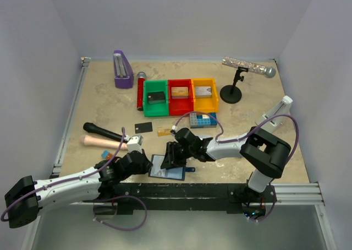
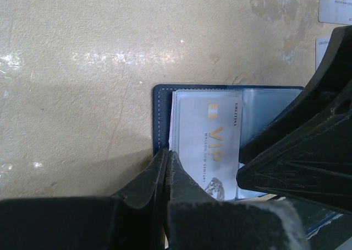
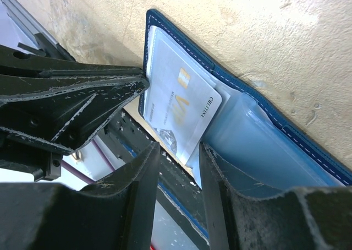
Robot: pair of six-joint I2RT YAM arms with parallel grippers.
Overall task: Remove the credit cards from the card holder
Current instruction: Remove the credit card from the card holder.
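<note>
Two pincers on card holder [image 2: 161, 118]: my left pincer [image 2: 166, 153] together, likely pinning edge down; right pincer [image 3: 179, 146] apart, straddling silvery card [image 2: 206, 134] for pull.

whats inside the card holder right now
A silvery VIP card lies in the open card holder, next to a pale blue pocket. Anything beneath it, or in pockets behind the fingers, is hidden.
</note>
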